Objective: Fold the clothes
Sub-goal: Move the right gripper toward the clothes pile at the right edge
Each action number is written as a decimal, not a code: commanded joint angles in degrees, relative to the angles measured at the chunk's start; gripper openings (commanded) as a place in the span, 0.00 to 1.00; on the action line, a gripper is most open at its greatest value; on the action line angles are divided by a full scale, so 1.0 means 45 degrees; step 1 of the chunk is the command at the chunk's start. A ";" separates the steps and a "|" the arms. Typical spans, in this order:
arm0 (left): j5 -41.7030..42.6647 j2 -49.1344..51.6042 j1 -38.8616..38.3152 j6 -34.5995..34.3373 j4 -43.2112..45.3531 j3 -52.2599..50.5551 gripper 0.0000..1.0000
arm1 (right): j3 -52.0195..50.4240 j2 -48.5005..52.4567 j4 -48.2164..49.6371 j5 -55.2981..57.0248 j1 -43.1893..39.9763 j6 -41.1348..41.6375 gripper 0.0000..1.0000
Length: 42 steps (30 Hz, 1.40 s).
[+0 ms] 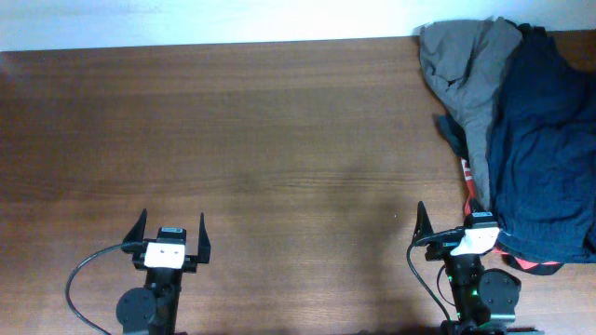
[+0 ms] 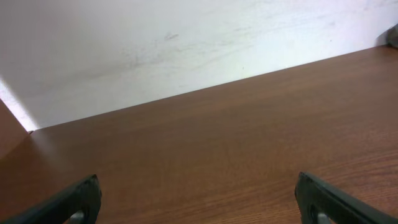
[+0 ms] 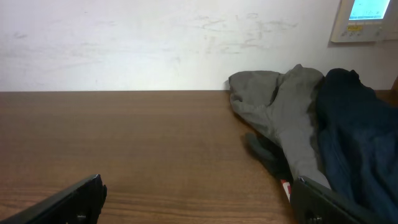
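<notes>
The wooden table (image 1: pixel 233 140) spans the whole view; the dark navy shorts (image 1: pixel 549 158) lie crumpled in a heap at its right edge, partly over a grey garment (image 1: pixel 470 65), with a red-and-black item (image 1: pixel 526 265) peeking out beneath; no fold shows, so I judge the job not yet begun: the shorts need pulling free, spreading flat, then folding; the left gripper (image 1: pixel 170 233) sits well apart from the heap, jaws wide and empty; the right gripper (image 1: pixel 453 223) sits just beside the heap, jaws likewise spread, holding nothing.
</notes>
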 commanded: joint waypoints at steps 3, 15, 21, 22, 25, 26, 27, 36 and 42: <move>0.0015 -0.0131 0.0078 -0.0170 -0.0024 -0.0073 0.99 | -0.0117 -0.0131 -0.0010 0.0117 -0.0092 0.0053 0.99; 0.0015 -0.0131 0.0078 -0.0170 -0.0024 -0.0073 0.99 | -0.0117 -0.0131 -0.0010 0.0117 -0.0092 0.0053 0.99; 0.0015 -0.0131 0.0078 -0.0170 -0.0024 -0.0073 0.99 | -0.0117 -0.0131 -0.0010 0.0112 -0.0092 0.0053 0.99; 0.0015 -0.0131 0.0078 -0.0170 -0.0024 -0.0073 0.99 | -0.0117 -0.0131 -0.0010 0.0117 -0.0092 0.0053 0.99; 0.0000 -0.0131 0.0078 -0.0160 -0.0019 -0.0073 0.99 | -0.0117 -0.0131 -0.0010 0.0117 -0.0092 0.0053 0.99; 0.0000 -0.0131 0.0078 -0.0165 -0.0019 -0.0073 0.99 | -0.0117 -0.0131 -0.0010 0.0117 -0.0092 0.0049 0.99; 0.0005 -0.0131 0.0078 -0.0165 -0.0019 -0.0073 0.99 | -0.0117 -0.0131 -0.0005 0.0121 -0.0092 0.0044 0.98; 0.0005 -0.0131 0.0078 -0.0165 -0.0019 -0.0073 0.99 | -0.0117 -0.0131 0.0000 0.0102 -0.0092 0.0058 0.99; 0.0010 -0.0131 0.0078 -0.0170 -0.0015 -0.0073 0.99 | -0.0117 -0.0131 0.0325 0.0019 -0.0092 0.0121 0.99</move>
